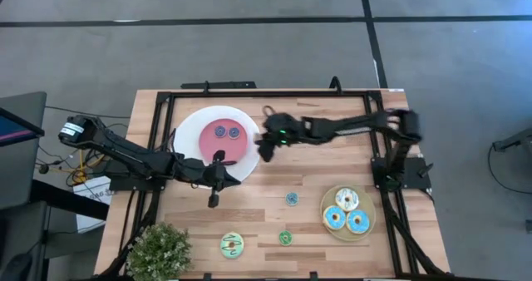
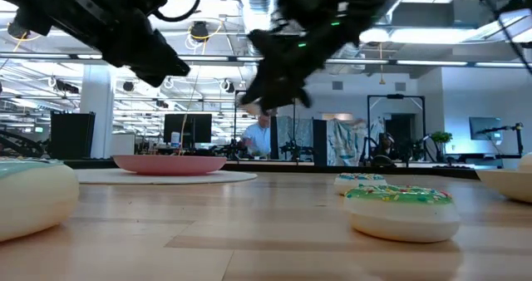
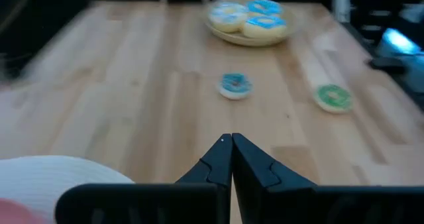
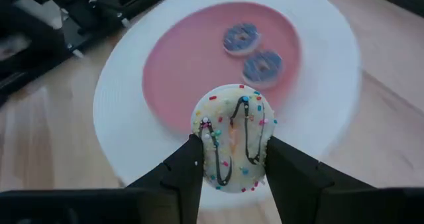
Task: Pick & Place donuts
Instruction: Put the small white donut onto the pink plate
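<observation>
My right gripper [image 4: 233, 163] is shut on a white-iced donut [image 4: 233, 134] with black squiggles and sprinkles, above the right rim of the big white plate [image 1: 189, 125]. Two small purple donuts [image 1: 227, 132] lie on its pink centre. My left gripper [image 3: 232, 140] is shut and holds nothing, at the plate's near edge [image 1: 221, 178]. A small teal donut [image 1: 292, 199], a small green one [image 1: 285, 238] and a larger pale green one [image 1: 232, 245] lie flat on the table. Three blue and white donuts [image 1: 347, 212] sit on the tan plate [image 1: 369, 204]. My right gripper pinches the white donut between its two fingers, one finger [image 4: 189, 168] on each side of the ring's outer edge [image 4: 213, 159]. The iced face is turned toward the wrist camera. The donut is lifted clear, high above the white plate [image 4: 112, 111].
A potted plant [image 1: 158, 249] stands at the table's near left corner. A black frame [image 1: 249, 92] runs along the table's far and side edges. Bare wood [image 1: 274, 177] lies between the white plate and the tan plate. A person [image 2: 262, 140] sits in the room beyond.
</observation>
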Controlling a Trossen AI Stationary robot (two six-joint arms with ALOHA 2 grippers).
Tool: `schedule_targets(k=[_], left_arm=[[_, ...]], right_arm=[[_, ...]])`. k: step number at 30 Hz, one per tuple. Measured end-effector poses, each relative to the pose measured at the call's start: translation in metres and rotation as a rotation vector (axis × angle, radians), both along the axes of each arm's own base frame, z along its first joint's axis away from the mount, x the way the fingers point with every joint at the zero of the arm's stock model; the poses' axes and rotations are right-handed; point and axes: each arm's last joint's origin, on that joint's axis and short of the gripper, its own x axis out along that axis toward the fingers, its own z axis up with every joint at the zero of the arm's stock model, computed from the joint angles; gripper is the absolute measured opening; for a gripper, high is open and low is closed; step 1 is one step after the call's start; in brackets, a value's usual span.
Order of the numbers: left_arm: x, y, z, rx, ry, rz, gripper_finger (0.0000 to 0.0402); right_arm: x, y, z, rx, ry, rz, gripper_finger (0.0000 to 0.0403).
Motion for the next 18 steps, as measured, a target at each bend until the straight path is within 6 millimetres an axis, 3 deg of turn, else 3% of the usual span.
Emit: schedule_targets(k=[9, 13, 18], left_arm=[[-0.009, -0.012, 0.007, -0.025, -0.002, -0.127, 0.0002], [-0.014, -0.014, 0.008, -0.009, 0.011, -0.146, 0.0002], [-0.018, -0.014, 0.01, -0.028, 0.026, -0.138, 0.0002]], right_arm=[[0.085, -0.02, -0.015, -0.066, 0.107, 0.156, 0.0143], [0.108, -0.021, -0.032, -0.082, 0.164, 0.211, 0.0146], [0.121, -0.025, -0.051, -0.066, 0.227, 0.213, 0.0144]])
